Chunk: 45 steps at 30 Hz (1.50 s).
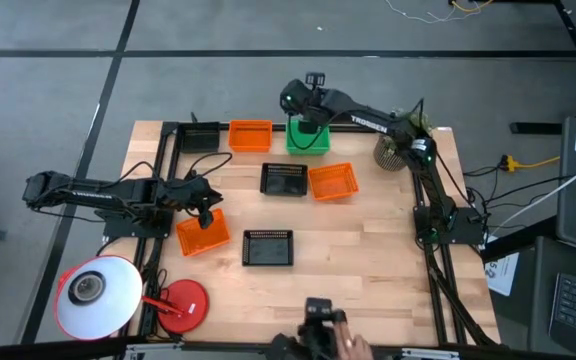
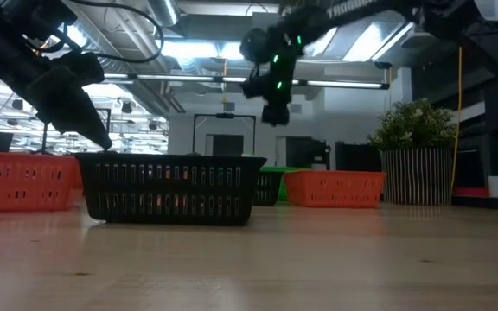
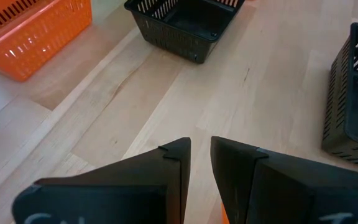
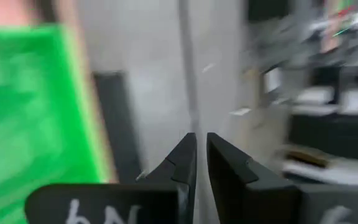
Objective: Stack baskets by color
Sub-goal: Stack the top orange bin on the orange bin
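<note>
Several baskets stand on the wooden table. Along the far edge sit a black one [image 1: 201, 137], an orange one [image 1: 250, 135] and a green one [image 1: 307, 139]. Mid-table lie a black basket [image 1: 284, 180] and an orange one [image 1: 333, 182]. Nearer are a turned orange basket [image 1: 203, 234] and a black one [image 1: 268, 247]. My left gripper [image 1: 206, 213] [image 3: 201, 144] hangs over the turned orange basket's far edge, fingers almost together with bare wood showing in the gap. My right gripper [image 1: 309, 126] [image 4: 201, 137] is almost shut and high above the green basket [image 4: 30, 118].
A potted plant [image 1: 393, 150] [image 2: 418, 160] stands at the table's far right corner. A white round lamp [image 1: 98, 295] and a red disc [image 1: 178, 303] sit at the near left. A person's hand [image 1: 346, 342] shows at the near edge. Bare wood lies near right.
</note>
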Tool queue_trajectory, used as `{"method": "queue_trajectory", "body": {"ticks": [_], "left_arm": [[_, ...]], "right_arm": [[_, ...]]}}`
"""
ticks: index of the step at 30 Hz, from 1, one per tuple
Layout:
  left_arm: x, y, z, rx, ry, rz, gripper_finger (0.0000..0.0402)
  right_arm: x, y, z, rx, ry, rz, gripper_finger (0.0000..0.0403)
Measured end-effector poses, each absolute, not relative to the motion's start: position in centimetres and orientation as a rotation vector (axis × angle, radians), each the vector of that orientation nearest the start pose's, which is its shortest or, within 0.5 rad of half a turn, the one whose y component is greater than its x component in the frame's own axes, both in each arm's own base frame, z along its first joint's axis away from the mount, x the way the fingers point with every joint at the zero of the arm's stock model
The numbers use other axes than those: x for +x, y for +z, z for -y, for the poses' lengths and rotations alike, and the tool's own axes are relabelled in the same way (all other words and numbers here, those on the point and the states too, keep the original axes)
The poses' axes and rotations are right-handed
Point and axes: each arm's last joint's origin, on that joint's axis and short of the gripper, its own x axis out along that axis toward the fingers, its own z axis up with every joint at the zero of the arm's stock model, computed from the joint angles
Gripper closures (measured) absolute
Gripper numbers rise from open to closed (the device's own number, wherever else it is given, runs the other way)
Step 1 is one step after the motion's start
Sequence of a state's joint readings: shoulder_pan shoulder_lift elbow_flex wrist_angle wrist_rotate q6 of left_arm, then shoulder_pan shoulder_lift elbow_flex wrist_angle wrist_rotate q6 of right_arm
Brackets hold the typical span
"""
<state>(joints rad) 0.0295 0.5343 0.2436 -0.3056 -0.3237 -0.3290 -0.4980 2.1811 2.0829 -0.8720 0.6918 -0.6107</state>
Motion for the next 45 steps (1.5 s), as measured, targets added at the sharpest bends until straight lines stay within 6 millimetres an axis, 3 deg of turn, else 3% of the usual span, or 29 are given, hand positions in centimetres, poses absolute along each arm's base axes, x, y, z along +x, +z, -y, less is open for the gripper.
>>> {"method": "queue_trajectory", "body": {"ticks": [4, 7, 14, 23, 31, 37, 40, 45], "left_arm": [[12.3, 17.2, -1.3, -0.228, 0.436, -0.53, 0.0347], [12.3, 17.2, -1.3, -0.228, 0.436, -0.53, 0.0347], [12.3, 17.2, -1.3, -0.228, 0.438, -0.529, 0.0347], [12.3, 17.2, -1.3, -0.227, 0.443, -0.528, 0.0347], [12.3, 17.2, -1.3, -0.226, 0.444, -0.53, 0.0347], [12.3, 17.2, -1.3, -0.228, 0.445, -0.529, 0.0347], [12.3, 17.2, -1.3, -0.229, 0.445, -0.529, 0.0347], [12.3, 17.2, -1.3, -0.229, 0.444, -0.529, 0.0347]], "right_arm": [[38.3, 30.5, 22.1, -0.261, -0.616, -1.425, 0.0361], [36.3, 31.1, 21.0, 0.014, -0.463, -1.527, 0.0361], [36.1, 28.9, 19.4, 0.229, -0.053, -1.512, 0.0361], [35.7, 23.8, 14.9, 0.247, 0.079, -1.735, 0.0361], [35.9, 22.6, 9.3, 0.153, 0.099, -1.771, 0.0361], [35.2, 23.6, 5.0, 0.165, 0.041, -1.808, 0.0361], [34.6, 24.6, 2.8, 0.099, 0.062, -1.795, 0.0361], [33.5, 25.7, 1.0, -0.066, -0.108, -1.714, 0.0361]]}}
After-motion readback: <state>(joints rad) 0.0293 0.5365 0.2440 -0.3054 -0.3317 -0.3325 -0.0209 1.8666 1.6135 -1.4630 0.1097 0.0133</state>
